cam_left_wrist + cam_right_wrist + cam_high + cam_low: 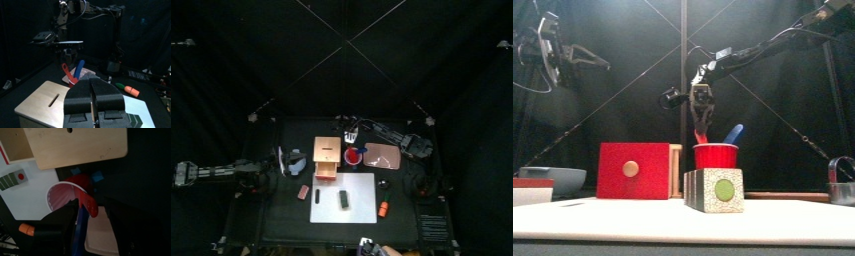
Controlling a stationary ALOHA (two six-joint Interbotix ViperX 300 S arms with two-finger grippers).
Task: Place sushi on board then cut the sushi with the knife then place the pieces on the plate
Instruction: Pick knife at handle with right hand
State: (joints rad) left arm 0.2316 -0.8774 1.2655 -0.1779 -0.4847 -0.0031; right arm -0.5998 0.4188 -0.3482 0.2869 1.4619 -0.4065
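Observation:
The dark green sushi roll (pixel 345 200) (pixel 714 190) lies whole on the white cutting board (pixel 358 186) (pixel 673 226). Behind it stands the red cup (pixel 354 157) (pixel 718 156) with a red knife (pixel 700 134) (pixel 88 206) and a blue knife (pixel 732 132) (pixel 79 69). My right gripper (pixel 350 131) (pixel 700 118) (pixel 87 220) hangs straight over the cup, open, with the red knife's handle between its jaws. The pink plate (pixel 382 154) lies right of the cup. My left gripper (pixel 91 102) is shut and holds nothing, raised left of the wooden box (pixel 323 160).
The wooden box's red drawer front (pixel 631 171) faces forward, left of the cup. An orange toy (pixel 382 208) (pixel 131 90) lies right of the board, a pink toy (pixel 303 192) to its left. A blue-grey bowl (pixel 561 178) sits far left, a metal cutter (pixel 843 170) far right.

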